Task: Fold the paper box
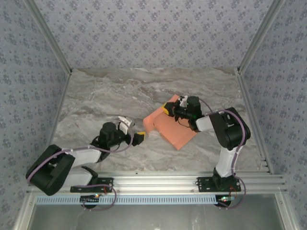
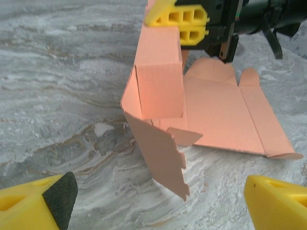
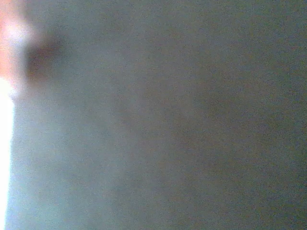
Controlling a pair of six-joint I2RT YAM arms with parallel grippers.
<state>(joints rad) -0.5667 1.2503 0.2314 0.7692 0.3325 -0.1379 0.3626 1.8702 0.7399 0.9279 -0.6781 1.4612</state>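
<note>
- Top external view: the paper box [image 1: 175, 130] lies on the marble-patterned table [image 1: 96, 96], right of centre and between the two arms. Most of it is a flat salmon-orange sheet, with its left end folded up.
- The left gripper [image 1: 139, 138] sits low over the table just beside the near-left corner of the paper box and points toward it.
- The right gripper [image 1: 167, 109] reaches in from the right and sits at the far-left end of the paper box, over the raised part.
- Left wrist view: the left gripper's two yellow fingers [image 2: 33, 206] stand wide apart at the bottom corners, with nothing between them but bare table and the tip of the box's side flap. A black pad shows on the left one.
- Ahead of them, a folded upright panel [image 2: 158, 76] rises from the sheet, and a jagged-edged side flap [image 2: 160, 153] angles down toward the camera. Its tip is near the fingers and touches neither.
- The flat part of the sheet [image 2: 225, 110], with rounded tabs along its far edge, lies to the right.
- The right gripper's yellow fingers are pressed together at the top edge of the upright panel and appear to pinch it.
- Right wrist view: a grey blur with an orange smear [image 3: 9, 19] at the top left; nothing more can be told.
</note>
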